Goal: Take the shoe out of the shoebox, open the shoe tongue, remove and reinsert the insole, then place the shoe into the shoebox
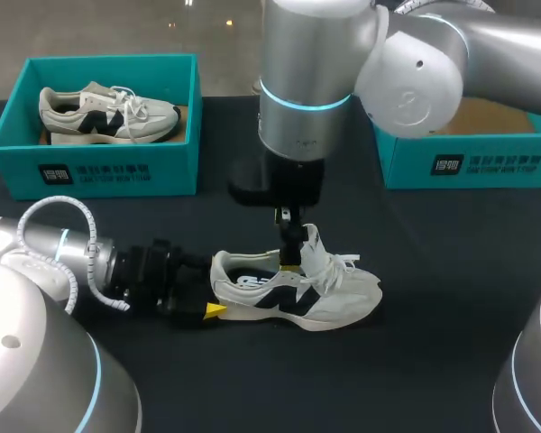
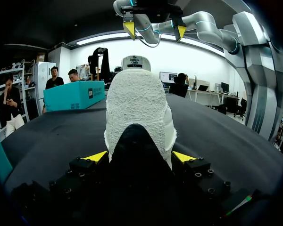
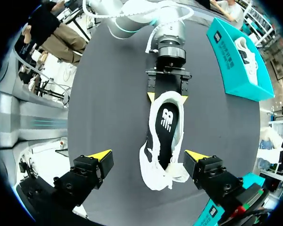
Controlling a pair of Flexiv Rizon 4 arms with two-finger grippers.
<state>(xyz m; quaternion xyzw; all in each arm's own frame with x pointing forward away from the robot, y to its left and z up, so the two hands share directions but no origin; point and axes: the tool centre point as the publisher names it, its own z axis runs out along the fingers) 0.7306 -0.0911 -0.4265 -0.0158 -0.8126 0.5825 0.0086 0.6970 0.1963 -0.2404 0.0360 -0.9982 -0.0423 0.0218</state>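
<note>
- The white-and-black sneaker [image 1: 298, 290] lies on its sole on the black table [image 1: 433, 352], out of both boxes, with its heel toward my left arm and its toe toward my right.
- The left gripper [image 1: 215, 293] lies low on the table at the heel. In its wrist view the heel [image 2: 139, 108] fills the gap between the yellow fingertips [image 2: 95, 156], and both seem to press its sides, so the jaws are set narrow and clasp the sneaker.
- From above, the right wrist view shows the same hold: the left gripper [image 3: 167, 97] flanks the heel of the sneaker [image 3: 164, 136].
- The right gripper [image 3: 148, 155] hangs over the laced front half with its jaws spread wide. The sneaker sits below the gap and neither fingertip [image 3: 100, 154] touches it.
- The left wrist view shows the right gripper [image 2: 155, 29] high above the shoe.
- The dark insole [image 3: 166, 123] lies flat inside the shoe, and its white logo shows through the collar.
- The white laces [image 1: 332, 262] are loose over the tongue.
- A teal shoebox [image 1: 117, 171] at the table's far left holds a second sneaker [image 1: 104, 113].
- Another teal shoebox [image 1: 469, 164] stands at the far right, behind the right arm.
</note>
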